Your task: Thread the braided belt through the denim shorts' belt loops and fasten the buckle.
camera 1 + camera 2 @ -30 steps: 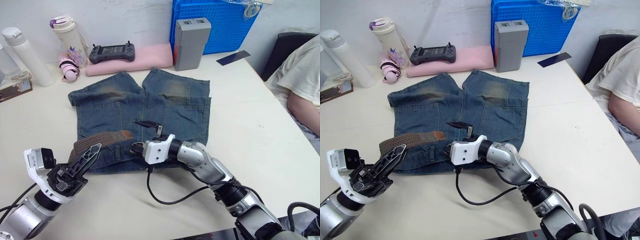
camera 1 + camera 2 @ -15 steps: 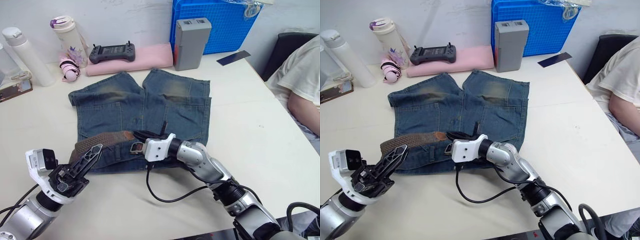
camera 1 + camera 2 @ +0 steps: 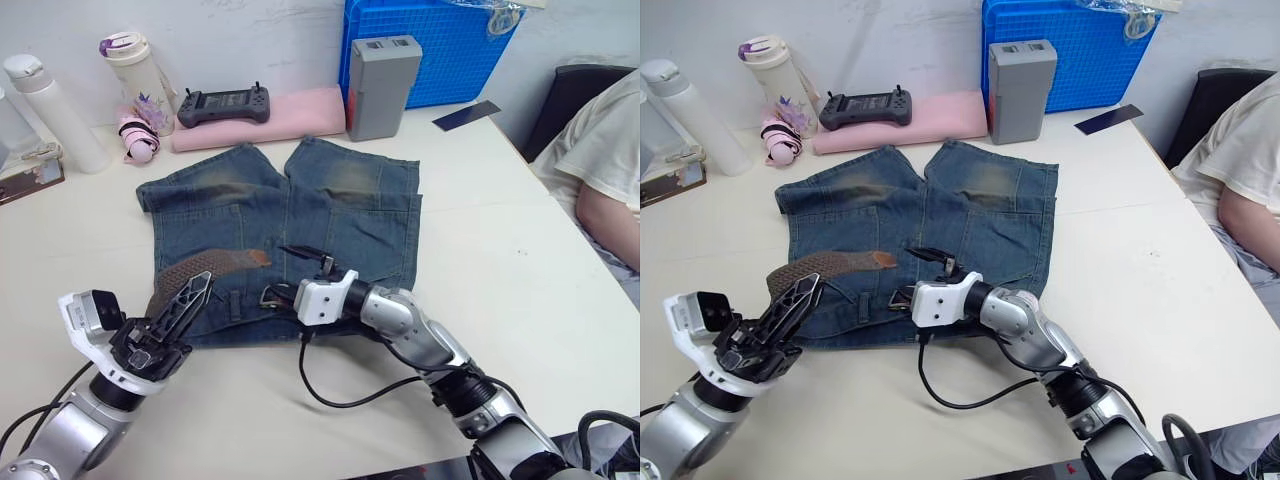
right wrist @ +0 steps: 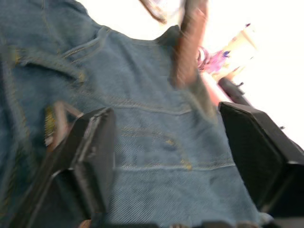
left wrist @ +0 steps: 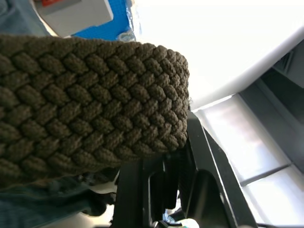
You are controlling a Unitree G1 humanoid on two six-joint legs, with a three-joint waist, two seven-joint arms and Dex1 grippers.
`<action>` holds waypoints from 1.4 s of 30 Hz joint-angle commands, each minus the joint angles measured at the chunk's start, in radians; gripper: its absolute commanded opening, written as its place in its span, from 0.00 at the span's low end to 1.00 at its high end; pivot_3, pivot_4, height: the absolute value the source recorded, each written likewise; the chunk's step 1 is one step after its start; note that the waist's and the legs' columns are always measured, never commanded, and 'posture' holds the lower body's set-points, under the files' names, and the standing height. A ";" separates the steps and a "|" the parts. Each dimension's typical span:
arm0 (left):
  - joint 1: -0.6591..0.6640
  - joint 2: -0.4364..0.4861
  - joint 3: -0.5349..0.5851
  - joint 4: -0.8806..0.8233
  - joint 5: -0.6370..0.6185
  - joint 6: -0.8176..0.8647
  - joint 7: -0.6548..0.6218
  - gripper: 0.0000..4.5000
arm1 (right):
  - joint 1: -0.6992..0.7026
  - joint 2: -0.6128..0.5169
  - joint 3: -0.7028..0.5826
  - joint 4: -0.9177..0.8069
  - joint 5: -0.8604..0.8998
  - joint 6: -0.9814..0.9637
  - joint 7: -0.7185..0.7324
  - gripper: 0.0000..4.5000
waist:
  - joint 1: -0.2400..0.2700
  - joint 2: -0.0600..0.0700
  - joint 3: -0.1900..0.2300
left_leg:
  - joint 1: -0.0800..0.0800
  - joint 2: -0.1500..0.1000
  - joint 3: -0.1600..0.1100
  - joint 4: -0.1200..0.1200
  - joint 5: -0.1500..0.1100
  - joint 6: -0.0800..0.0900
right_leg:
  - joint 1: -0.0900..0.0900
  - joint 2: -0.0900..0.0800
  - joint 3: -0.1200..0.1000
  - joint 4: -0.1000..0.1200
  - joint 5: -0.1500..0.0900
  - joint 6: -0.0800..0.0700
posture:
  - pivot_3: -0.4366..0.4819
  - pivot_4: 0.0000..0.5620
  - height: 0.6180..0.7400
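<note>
**Woven belt held at the waistband of faded shorts**

The denim shorts (image 3: pixel 285 235) lay flat on the pale worktop (image 3: pixel 520 250) in the middle of the frame, waistband toward the lower edge and leg hems toward the top. The cloth was faded blue with lighter, rust-tinged worn patches on each leg and stitched pocket seams.

The braided belt (image 3: pixel 205 268) arched over the lower left part of the shorts, a dark-brown strap of coarse basket weave ending in a smooth, rounded tan leather tip (image 3: pixel 257 257). The left gripper (image 3: pixel 180 305), in the lower left of the frame, had its two black ridged fingers clamped on the woven strap; the left wrist view showed the plaited surface pressed against one finger.

The right gripper (image 3: pixel 298 258), centre of the frame, hovered over the shorts with its slim black fingers spread apart, holding nothing. Just left of its white wrist block, the buckle (image 3: pixel 271 296), a small silver metal frame, lay on the waistband.
</note>
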 commanded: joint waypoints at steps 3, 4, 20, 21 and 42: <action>0.011 -0.013 -0.070 -0.100 -0.013 -0.098 0.057 0.00 | -0.022 0.043 -0.013 -0.012 -0.034 -0.012 -0.076 0.83 | 0.001 0.000 0.000 | 0.000 0.000 0.000 0.000 0.000 0.000 | 0.000 0.000 0.000 0.000 0.000 0.000 | 0.48 0.27 0.75; 0.016 -0.010 -0.078 -0.106 -0.013 -0.106 0.060 0.00 | -0.022 0.044 -0.016 -0.013 -0.040 -0.009 -0.085 0.83 | 0.001 0.000 0.000 | 0.000 0.000 0.000 0.000 0.000 0.000 | 0.000 0.000 0.000 0.000 0.000 0.000 | 0.48 0.27 0.75; 0.035 0.003 -0.078 -0.091 -0.013 -0.122 0.056 0.00 | 0.010 -0.014 -0.041 -0.055 -0.037 0.020 -0.073 0.02 | 0.001 0.000 0.000 | 0.000 0.000 0.000 0.000 0.000 0.000 | 0.000 0.001 0.000 0.000 0.000 0.000 | 0.48 0.27 0.75; 0.034 0.002 -0.079 -0.092 -0.013 -0.124 0.058 0.00 | 0.008 -0.013 -0.041 -0.054 -0.038 0.020 -0.073 0.02 | 0.001 0.000 0.000 | 0.000 0.000 0.000 0.000 0.000 0.000 | 0.000 0.001 0.000 0.000 0.000 0.000 | 0.48 0.27 0.75; 0.031 0.001 -0.198 -0.201 -0.013 -0.273 0.119 0.00 | 0.012 0.016 -0.050 -0.059 -0.045 0.050 -0.090 0.88 | 0.002 0.000 0.000 | 0.000 0.000 0.001 0.000 0.000 0.000 | 0.000 0.001 0.001 0.000 0.000 0.000 | 0.48 0.27 0.75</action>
